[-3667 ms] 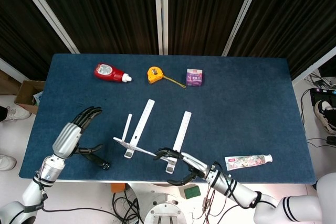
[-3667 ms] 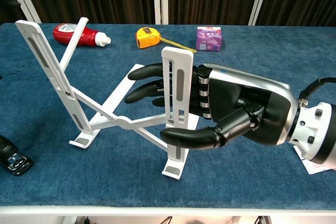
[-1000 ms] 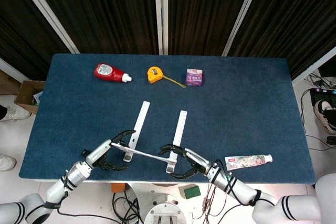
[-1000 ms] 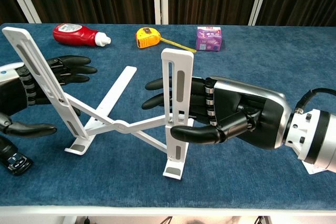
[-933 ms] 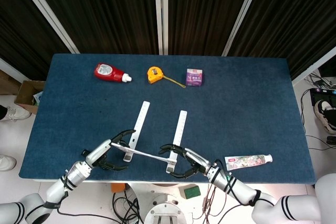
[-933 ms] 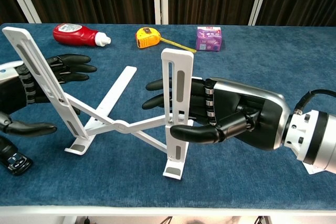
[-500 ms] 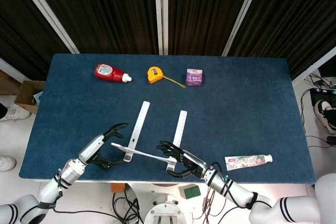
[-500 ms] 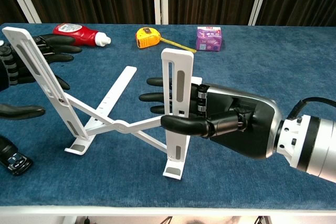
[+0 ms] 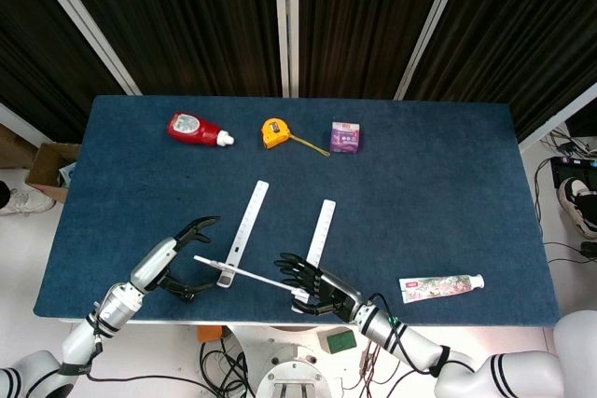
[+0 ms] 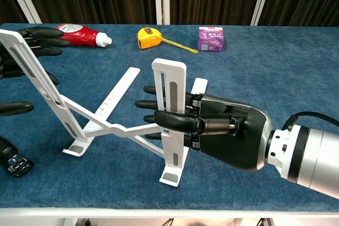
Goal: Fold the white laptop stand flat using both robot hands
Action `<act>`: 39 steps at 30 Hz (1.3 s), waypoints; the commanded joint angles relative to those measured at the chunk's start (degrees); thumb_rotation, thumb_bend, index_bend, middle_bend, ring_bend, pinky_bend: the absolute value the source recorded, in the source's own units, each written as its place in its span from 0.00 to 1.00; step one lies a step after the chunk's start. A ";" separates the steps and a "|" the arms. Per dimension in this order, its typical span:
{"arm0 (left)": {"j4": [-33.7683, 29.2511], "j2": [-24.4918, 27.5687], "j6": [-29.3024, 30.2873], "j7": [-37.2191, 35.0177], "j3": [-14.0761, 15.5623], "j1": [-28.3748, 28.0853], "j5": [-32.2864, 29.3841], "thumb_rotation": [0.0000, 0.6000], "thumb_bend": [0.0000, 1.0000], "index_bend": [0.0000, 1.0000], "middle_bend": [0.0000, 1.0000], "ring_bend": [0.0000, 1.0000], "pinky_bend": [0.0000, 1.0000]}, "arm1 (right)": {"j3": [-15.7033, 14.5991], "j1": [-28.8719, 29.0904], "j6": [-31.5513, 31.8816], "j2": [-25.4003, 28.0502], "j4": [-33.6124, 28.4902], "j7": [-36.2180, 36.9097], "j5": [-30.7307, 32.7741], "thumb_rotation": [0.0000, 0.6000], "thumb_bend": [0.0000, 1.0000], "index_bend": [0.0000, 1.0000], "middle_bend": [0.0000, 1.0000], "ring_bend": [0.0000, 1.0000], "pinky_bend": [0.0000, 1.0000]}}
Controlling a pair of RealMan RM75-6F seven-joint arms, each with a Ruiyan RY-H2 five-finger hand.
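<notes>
Head view
Bench (image 9: 448,184): blue, carrying six loose things in all.
Stand (image 9: 244,226): one, white, near the front edge; two long rails point toward the back, a crossbar links their front ends.
Left hand (image 9: 173,263): one, at the stand's left end, fingers apart; whether it touches the crossbar cannot be told here.
Right hand (image 9: 317,291): one, at the foot of the right rail, fingers around it.
Back row: one red bottle (image 9: 198,129), one yellow tape measure (image 9: 276,132), one purple box (image 9: 346,136).
Front right: one tube (image 9: 442,283), lying flat, well apart from the stand.

Chest view
Stand (image 10: 114,125): two uprights raised off the bench, crossed bars between them, feet on the cloth.
Right hand (image 10: 212,128): thumb in front of the right upright, fingers (image 10: 145,104) behind it, gripping it.
Left hand (image 10: 29,43): behind the tilted left upright, fingers spread, holding nothing.
Dark object (image 10: 13,163): one, at the left front edge.
</notes>
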 commanded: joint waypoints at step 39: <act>-2.99 10.14 -13.83 39.25 -9.49 -5.38 -12.18 1.00 0.19 0.06 0.06 0.02 0.21 | 11.52 -9.18 15.81 10.14 -0.36 -55.88 4.18 1.00 0.30 0.00 0.06 0.00 0.00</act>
